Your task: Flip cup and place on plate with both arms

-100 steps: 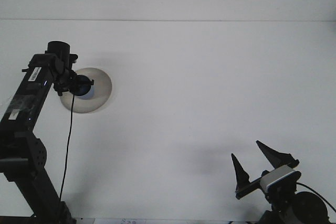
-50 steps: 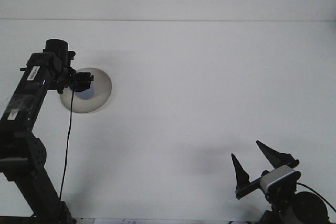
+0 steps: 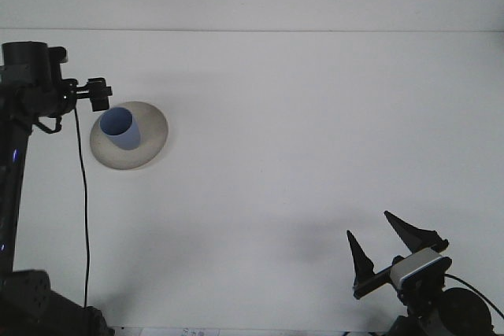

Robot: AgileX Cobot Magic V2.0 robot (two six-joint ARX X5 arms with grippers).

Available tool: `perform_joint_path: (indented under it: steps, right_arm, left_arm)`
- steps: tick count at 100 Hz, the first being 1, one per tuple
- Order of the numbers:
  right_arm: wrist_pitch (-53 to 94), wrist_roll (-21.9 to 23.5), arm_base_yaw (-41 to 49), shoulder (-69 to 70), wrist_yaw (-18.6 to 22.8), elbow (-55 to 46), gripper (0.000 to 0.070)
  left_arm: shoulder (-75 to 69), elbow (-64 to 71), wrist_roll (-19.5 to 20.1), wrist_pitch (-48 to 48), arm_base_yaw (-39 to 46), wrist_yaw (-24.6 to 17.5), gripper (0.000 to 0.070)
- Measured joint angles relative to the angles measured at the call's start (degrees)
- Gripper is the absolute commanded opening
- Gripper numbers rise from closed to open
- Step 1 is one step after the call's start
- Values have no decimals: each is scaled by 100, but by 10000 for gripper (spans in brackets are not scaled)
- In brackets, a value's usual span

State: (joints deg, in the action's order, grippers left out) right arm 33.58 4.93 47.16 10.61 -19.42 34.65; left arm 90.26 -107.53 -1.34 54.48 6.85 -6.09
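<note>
Your cup (image 3: 120, 129) stands on the plate (image 3: 150, 145), which lies on the table (image 3: 315, 116) at about ten o'clock from the middle of the view. The cup is blue, set toward the plate's left half, with its long axis close to upright and leaning a little toward eleven o'clock; its dark, open mouth faces up. The left gripper (image 3: 98, 94) hangs just above and to the left of the cup, at roughly eleven o'clock from it, and is clear of it with nothing held. Its jaws are small and dark from this angle, but they are apart. The right gripper (image 3: 390, 241) sits far off at about five o'clock, near the table's front edge, with its jaws spread wide and empty. The left arm is by far the nearer one to the cup; the right would have to cross most of the table to reach it. Judging by how things lie, the placing looks done or nearly so. If the cup needs any correction, make it with the left arm, coming down from eleven o'clock along the cup's axis so you do not knock it off the plate.
</note>
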Motion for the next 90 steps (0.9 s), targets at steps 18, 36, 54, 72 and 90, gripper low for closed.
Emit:
perform_joint_path:
  steps: [18,36,54,72,90]
  right_arm:
    - [0,-2,0,2,-2,0,559]
    - [-2,-2,0,0,-11,0,559]
    - [-2,0,0,2,-219,0,559]
    - [0,9,0,2,-446,0,559]
    - [0,26,0,2,-446,0,559]
  left_arm:
    - [-1622,439,-109,-356,-339,-57,515]
    - [-3373,2138,-114,-1119,-1128,-111,514]
    - [-5045,4371,-289,-1963,-1676,-118,515]
    - [-6452,6260,-741,-2369,-1895,-122,514]
    - [-7145,7082,-914,-2389,-1928,-138,498]
